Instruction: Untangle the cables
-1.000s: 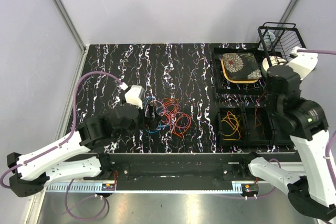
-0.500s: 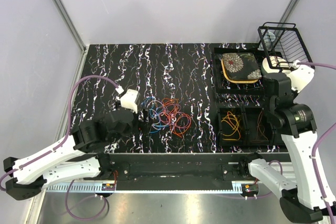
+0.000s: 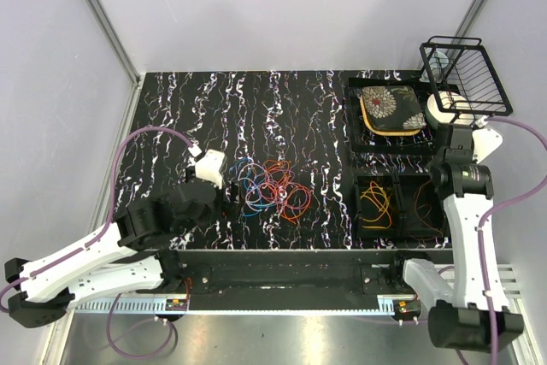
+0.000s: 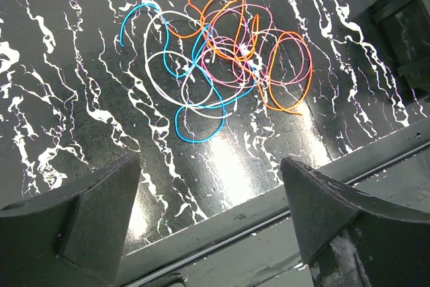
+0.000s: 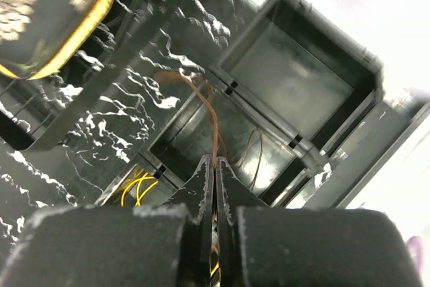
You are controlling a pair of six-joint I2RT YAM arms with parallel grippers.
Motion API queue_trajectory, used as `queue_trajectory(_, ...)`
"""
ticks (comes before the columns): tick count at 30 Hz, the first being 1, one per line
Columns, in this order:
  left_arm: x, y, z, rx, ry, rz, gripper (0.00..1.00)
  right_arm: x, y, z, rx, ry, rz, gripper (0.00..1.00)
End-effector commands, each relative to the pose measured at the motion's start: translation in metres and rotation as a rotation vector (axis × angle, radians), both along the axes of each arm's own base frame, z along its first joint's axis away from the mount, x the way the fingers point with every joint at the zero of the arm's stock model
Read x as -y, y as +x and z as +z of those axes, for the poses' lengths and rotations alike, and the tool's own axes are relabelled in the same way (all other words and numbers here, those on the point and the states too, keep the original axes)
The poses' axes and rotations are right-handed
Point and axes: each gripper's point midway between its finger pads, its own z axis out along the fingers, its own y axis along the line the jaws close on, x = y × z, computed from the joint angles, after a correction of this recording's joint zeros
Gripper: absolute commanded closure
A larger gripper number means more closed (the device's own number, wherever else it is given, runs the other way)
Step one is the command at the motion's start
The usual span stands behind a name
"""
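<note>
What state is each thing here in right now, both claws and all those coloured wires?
left gripper: open, empty, hovering near the pile.
right gripper: shut, pinching the reddish cable over the tray.
tangled cables: knotted together in one pile on the table.
yellow cable: apart from the pile, coiled in a tray compartment.

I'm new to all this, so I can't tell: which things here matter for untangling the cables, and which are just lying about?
For the job: tangled cables; yellow cable in the black tray; orange-brown cable pinched in the right gripper; open left gripper.
Lying about: flowered pad; wire basket.
</note>
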Motion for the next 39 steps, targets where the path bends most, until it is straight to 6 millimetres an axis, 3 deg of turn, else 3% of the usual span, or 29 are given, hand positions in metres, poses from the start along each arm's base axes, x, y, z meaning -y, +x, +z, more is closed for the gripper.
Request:
queue_trajectory(1,0.002,0.004,0.006,0.036,-0.010,-0.002,0.11,-0.003,0.019,-0.025,0.043,0.168,0.026,1.00)
queue_trajectory(5,0.001,0.003,0.005,0.036,-0.008,-0.003,0.11,-0.006,0.020,-0.055,-0.009,0.272,0.028,1.00)
queue_trajectory(16,0.004,0.005,0.004,0.035,0.003,-0.011,0.11,-0.018,0.011,-0.076,-0.102,0.379,-0.011,1.00)
queue_trajectory(22,0.003,0.005,0.005,0.041,-0.004,-0.004,0.11,-0.027,0.005,-0.116,-0.185,0.508,-0.123,1.00)
queue_trajectory(31,0.001,0.006,0.007,0.049,-0.006,0.005,0.10,-0.001,-0.018,-0.153,-0.236,0.611,-0.360,1.00)
queue_trajectory(34,0.001,0.006,0.007,0.050,-0.003,0.006,0.10,-0.009,-0.014,-0.153,-0.228,0.655,-0.333,1.00)
queue_trajectory(39,-0.001,0.006,0.008,0.054,-0.008,0.013,0.10,-0.006,-0.015,-0.126,-0.179,0.619,-0.311,1.00)
